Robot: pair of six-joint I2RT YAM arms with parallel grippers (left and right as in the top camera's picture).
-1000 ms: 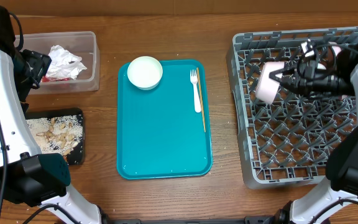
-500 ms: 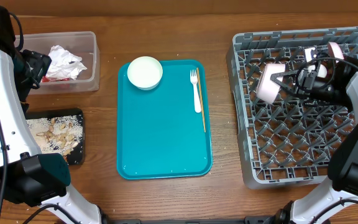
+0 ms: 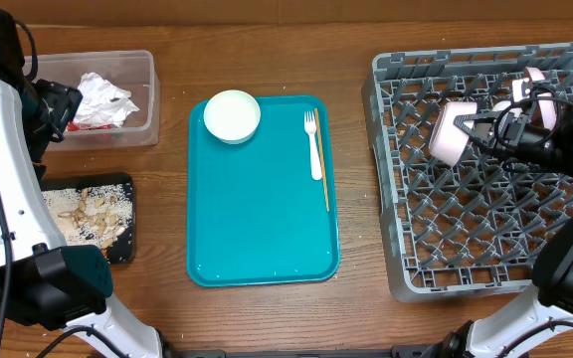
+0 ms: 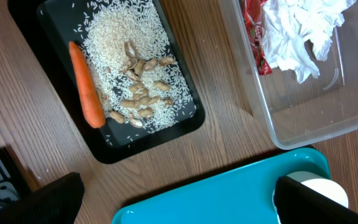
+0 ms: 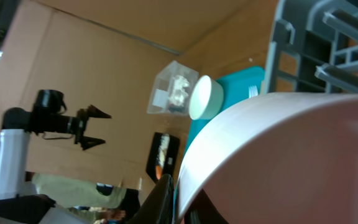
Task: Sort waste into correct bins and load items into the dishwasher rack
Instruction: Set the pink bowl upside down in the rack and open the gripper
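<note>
Overhead only: most of the dishwasher rack (image 3: pixel 485 229) is seen at the right of the frame. A white fork (image 3: pixel 313 147) and a thin wooden stick (image 3: pixel 324 174) are laid side by side on the right part of the teal tray (image 3: pixel 257 219).
Left wrist most clearly: an orange carrot (image 4: pixel 86 84) is shown along the left side of the black tray (image 4: pixel 185 121), beside rice (image 4: pixel 120 37) and beige scraps (image 4: pixel 138 102). In the overhead view that side of the tray is covered by the left arm (image 3: pixel 3 169).
Right wrist only: the left arm is seen from afar at the left of the frame, and the lower right is filled by the curved rim of the pale pink dish (image 3: pixel 451 134).
Shared: the clear tub (image 3: pixel 139 70), upper left in the overhead view, is seen holding crumpled napkins (image 3: pixel 102 97) and a red wrapper (image 4: pixel 253 34). A white bowl (image 3: pixel 232 115) is set on the upper left corner of the teal tray.
Left arm pose: it is raised along the left edge of the overhead frame. The left gripper (image 4: pixel 178 198) is held above the table near the tub, its fingers (image 4: pixel 55 199) spread wide with nothing between them.
Right arm pose: it is stretched leftward across the upper part of the rack. The right gripper (image 3: pixel 471 129) is pinched on the rim of the pale pink dish.
Dish: it is held on edge above the rack's upper rows. It is a bowl.
</note>
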